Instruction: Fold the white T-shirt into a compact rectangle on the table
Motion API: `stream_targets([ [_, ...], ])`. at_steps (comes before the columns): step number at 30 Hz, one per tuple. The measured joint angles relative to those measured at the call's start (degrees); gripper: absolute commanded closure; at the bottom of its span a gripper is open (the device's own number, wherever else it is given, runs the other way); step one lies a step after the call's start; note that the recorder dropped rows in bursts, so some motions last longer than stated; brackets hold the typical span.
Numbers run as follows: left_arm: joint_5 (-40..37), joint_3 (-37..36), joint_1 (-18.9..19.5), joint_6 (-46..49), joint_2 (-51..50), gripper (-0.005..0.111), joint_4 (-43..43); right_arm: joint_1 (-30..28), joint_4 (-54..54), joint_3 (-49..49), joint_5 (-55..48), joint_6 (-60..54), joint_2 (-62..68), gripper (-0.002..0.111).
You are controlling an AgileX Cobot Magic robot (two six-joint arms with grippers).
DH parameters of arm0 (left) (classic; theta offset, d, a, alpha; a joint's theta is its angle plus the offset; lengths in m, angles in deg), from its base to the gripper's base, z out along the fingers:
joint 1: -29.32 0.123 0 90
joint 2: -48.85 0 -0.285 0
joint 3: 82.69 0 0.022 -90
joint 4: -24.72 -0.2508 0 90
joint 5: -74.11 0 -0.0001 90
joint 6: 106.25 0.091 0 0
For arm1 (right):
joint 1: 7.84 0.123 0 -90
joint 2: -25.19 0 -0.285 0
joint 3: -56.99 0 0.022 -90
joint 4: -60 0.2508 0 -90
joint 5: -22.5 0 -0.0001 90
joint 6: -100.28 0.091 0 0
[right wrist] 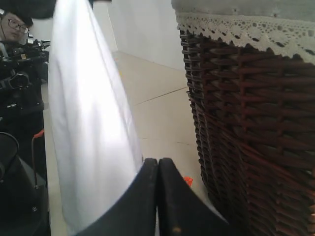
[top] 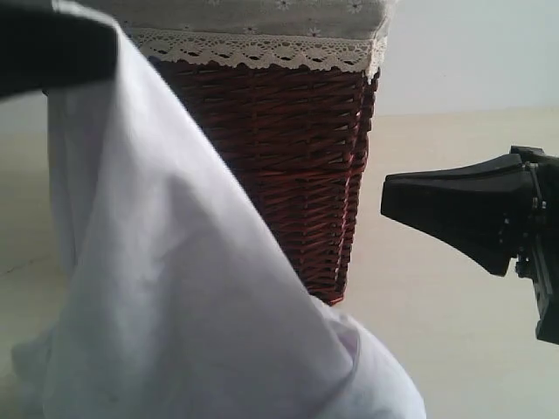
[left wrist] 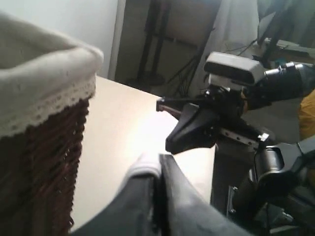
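Note:
The white T-shirt (top: pixel 175 288) hangs in a long drape from the upper left of the exterior view down to the table (top: pixel 437 297). My left gripper (top: pixel 105 44) is raised there and shut on the shirt's top edge. In the left wrist view a bunch of white cloth (left wrist: pixel 143 166) shows at the closed tips of the left gripper (left wrist: pixel 158 160). My right gripper (top: pixel 386 196) hovers to the right of the shirt, shut, with nothing between its fingers. In the right wrist view the right gripper (right wrist: pixel 158 162) is beside the hanging shirt (right wrist: pixel 88 123). A small orange tag (right wrist: pixel 188 181) shows just past it.
A dark brown wicker basket (top: pixel 297 175) with a white lace-edged liner (top: pixel 262 48) stands on the table right behind the shirt, between the two arms. It also fills one side of the right wrist view, as basket (right wrist: pixel 246 137). A person with equipment (right wrist: pixel 17 59) sits beyond the table edge.

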Motion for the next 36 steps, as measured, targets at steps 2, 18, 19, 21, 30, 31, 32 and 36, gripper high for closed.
stream_targets([
  [2, 0.0, -4.6, -0.9, 3.2, 0.0, 0.107, 2.6, 0.0, 0.0, 0.0, 0.0, 0.0, 0.0, 0.108],
  [18, -20.5, -22.4, -12.5, 6.9, 0.1, 0.079, 2.4, 0.0, 0.0, 0.0, 0.0, -0.1, 0.0, 0.108],
  [19, -22.1, -23.1, -12.5, 6.4, 0.1, 0.077, 2.0, 0.0, 0.0, 0.0, 0.0, -0.1, 0.0, 0.108],
  [21, -25.6, -24.5, -12.5, 5.8, 0.1, 0.069, 1.6, 0.0, 0.0, 0.0, 0.0, -0.1, 0.0, 0.108],
  [30, -34.7, -22.9, -12.6, 4.4, 0.2, 0.051, 2.2, 0.0, 0.0, 0.0, 0.0, -0.1, 0.0, 0.108],
  [31, -36.8, -21.1, -12.6, 5.7, 0.2, 0.059, 5.1, 0.0, 0.0, 0.0, 0.0, -0.1, 0.0, 0.108],
  [32, -37.9, -20.3, -12.6, 7.4, 0.1, 0.074, 7.2, 0.0, 0.0, 0.0, 0.0, -0.1, 0.0, 0.108],
  [36, -33.2, -18.5, -12.6, 31.1, -10.1, 0.106, 26.6, 0.0, 0.0, 0.0, 0.0, -0.1, 0.0, 0.108],
])
